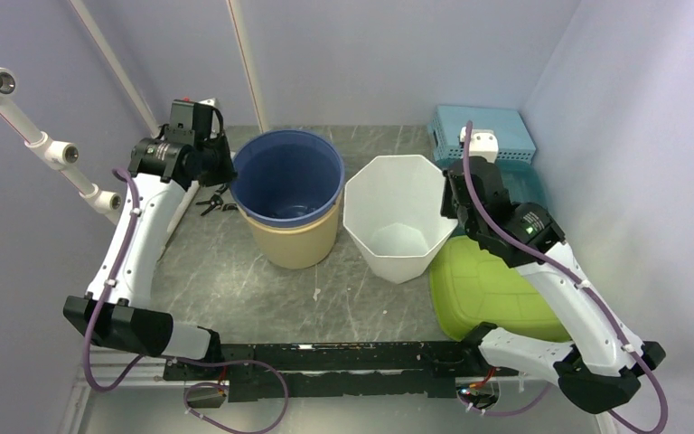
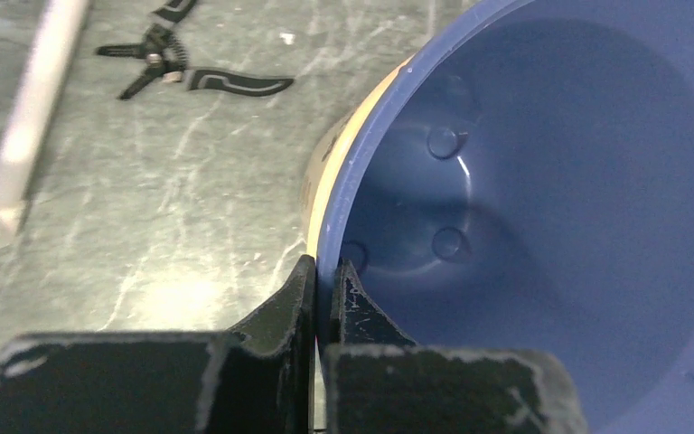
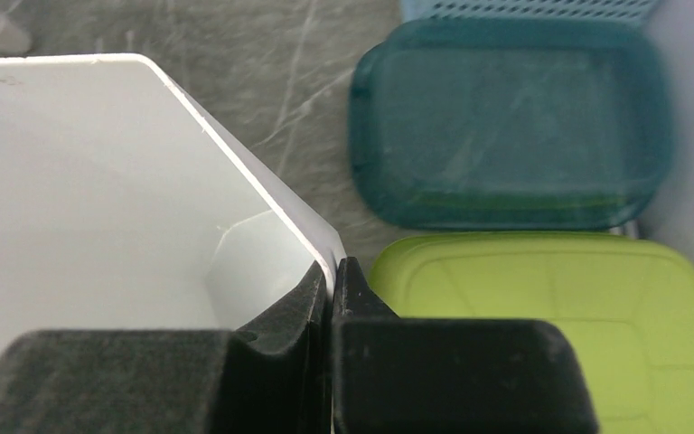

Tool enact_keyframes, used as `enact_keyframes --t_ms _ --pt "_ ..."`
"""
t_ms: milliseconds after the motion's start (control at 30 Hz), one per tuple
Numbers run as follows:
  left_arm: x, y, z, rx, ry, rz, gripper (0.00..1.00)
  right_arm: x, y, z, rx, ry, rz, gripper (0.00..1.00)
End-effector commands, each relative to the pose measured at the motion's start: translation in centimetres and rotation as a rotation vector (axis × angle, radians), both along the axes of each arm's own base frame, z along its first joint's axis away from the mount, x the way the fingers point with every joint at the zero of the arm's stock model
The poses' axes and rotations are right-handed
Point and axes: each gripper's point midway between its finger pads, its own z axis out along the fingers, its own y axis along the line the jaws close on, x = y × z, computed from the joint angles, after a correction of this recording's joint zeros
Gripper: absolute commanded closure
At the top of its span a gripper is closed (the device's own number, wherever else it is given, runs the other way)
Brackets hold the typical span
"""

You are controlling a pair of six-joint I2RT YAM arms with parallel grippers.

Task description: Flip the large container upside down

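Observation:
A blue bucket [image 1: 289, 176] stands upright, nested in a tan bucket [image 1: 294, 246], at the table's middle left. Beside it on the right stands an upright white angular container [image 1: 398, 217]. My left gripper [image 1: 224, 176] is shut on the blue bucket's left rim, one finger inside and one outside; in the left wrist view my left gripper [image 2: 328, 271] pinches the blue wall [image 2: 551, 181]. My right gripper [image 1: 452, 203] is shut on the white container's right rim; in the right wrist view my right gripper [image 3: 332, 271] clamps the white wall [image 3: 99, 181].
A lime green lid [image 1: 488, 289] lies at the right front, a teal lid [image 3: 506, 127] behind it, and a light blue basket [image 1: 483, 131] at the back right. Black pliers [image 2: 190, 77] lie left of the buckets. A white pipe [image 1: 45, 145] runs along the left wall.

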Motion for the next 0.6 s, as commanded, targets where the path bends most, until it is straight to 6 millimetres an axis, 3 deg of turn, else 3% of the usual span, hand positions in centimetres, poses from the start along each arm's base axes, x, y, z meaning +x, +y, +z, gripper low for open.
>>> enact_keyframes --t_ms 0,133,333,567 --pt "-0.2 4.6 2.5 0.146 -0.054 0.128 0.97 1.0 4.5 1.4 0.242 -0.054 0.109 1.0" --pt "-1.1 8.0 2.6 0.194 -0.041 0.222 0.97 1.3 6.0 0.7 0.28 -0.029 0.149 1.0" --pt "-1.6 13.7 1.3 0.198 -0.019 0.377 0.97 1.9 9.1 0.3 0.35 0.004 0.248 1.0" --pt "-1.6 16.4 2.5 0.225 -0.072 0.44 0.97 2.5 11.2 -0.6 0.365 0.053 0.306 1.0"
